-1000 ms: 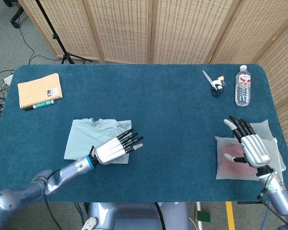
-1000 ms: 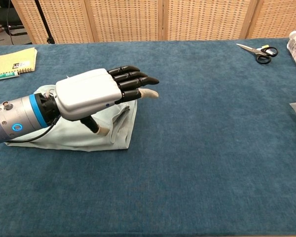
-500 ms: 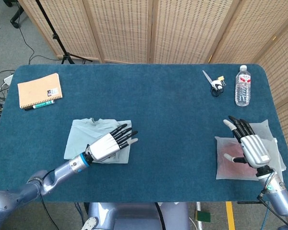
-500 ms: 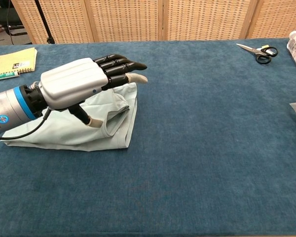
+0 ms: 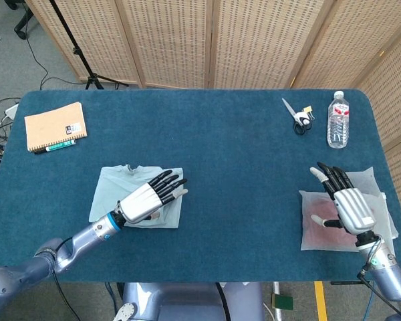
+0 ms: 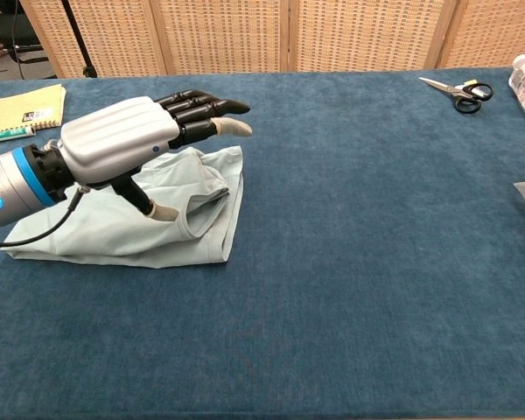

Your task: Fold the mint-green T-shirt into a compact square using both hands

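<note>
So your mint-green cotton T-shirt (image 5: 130, 194) is sitting folded into a rough square on the blue carpeted worktop (image 5: 227, 167), toward the near left corner; the right edge of it shows a layered fold in the chest view (image 6: 212, 210), with a bit of an opening between the layers; the collar end faces the far edge.

Your left hand (image 5: 146, 199) is over the right part of the shirt, palm down, fingers (image 6: 201, 107) stretched out straight and apart, pointing toward the far right; it's grasping nothing; the thumb (image 6: 150, 206) hangs down and its tip hovers above the cloth near the fold; the whole hand looks lifted off the fabric in the chest view.

Your right hand (image 5: 344, 200) is over by the right edge, released too, fingers extended and spread, hovering over a flat translucent white plastic pouch (image 5: 377, 221) with something pinkish inside; can't tell if it's touching it.

Other stuff on the worktop: a tan spiral notebook (image 5: 55, 125) near the far left corner with a teal marker pen (image 5: 55, 147) just beside its near edge; black-handled scissors (image 5: 297, 117) and a clear plastic water bottle (image 5: 338, 120) lying close to the far right corner.
</note>
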Action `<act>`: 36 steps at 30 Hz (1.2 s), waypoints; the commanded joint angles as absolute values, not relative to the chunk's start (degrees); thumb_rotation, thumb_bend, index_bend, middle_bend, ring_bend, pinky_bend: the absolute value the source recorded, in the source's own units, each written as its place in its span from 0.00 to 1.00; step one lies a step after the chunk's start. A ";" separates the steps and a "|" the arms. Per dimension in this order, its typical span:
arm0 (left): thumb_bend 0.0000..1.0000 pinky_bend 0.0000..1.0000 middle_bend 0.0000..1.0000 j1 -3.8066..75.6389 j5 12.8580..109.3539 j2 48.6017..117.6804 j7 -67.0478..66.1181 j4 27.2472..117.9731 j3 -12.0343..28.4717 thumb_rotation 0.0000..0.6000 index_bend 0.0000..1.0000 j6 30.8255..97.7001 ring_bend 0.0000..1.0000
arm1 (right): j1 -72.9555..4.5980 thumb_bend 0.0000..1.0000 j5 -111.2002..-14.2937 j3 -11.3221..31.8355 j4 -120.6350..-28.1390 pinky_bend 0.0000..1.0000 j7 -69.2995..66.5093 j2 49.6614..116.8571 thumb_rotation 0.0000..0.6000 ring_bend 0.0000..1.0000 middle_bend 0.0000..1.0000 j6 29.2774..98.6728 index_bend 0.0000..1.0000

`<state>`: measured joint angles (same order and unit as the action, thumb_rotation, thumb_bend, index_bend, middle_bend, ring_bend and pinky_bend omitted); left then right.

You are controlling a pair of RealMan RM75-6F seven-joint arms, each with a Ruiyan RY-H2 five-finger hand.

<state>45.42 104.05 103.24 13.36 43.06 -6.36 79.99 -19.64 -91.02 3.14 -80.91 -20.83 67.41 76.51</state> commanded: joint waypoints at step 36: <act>0.00 0.00 0.00 26.69 89.14 84.03 20.76 55.50 -1.28 1.00 0.00 88.65 0.00 | -18.82 0.03 -92.80 2.72 -82.83 0.00 -21.56 66.03 1.00 0.00 0.00 78.93 0.00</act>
